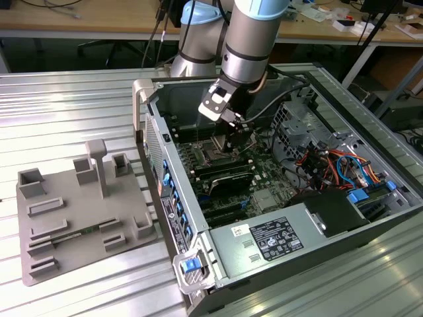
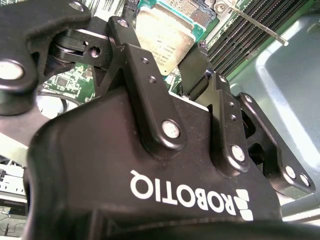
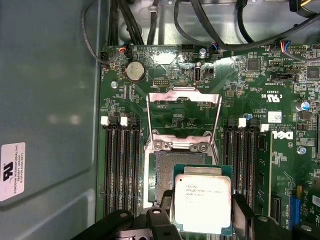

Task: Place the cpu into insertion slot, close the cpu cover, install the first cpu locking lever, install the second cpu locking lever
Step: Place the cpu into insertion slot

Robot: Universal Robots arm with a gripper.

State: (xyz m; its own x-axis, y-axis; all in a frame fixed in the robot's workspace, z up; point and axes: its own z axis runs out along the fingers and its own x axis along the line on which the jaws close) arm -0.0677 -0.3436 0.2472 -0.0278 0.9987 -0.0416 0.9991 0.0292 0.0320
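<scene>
The cpu is grasped between the 2 fingers of the claw, above the insertion slot and offset so that it only partly overlaps it. The cpu cover is swung open on the green motherboard. In the exterior view the arm reaches into the open computer case on the desk.

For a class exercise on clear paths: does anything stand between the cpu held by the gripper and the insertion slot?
Nothing visible does. In the first wrist view the cpu cover is swung open, clear of the insertion slot, and the cpu, in the gripper, hangs partly over it.
</scene>
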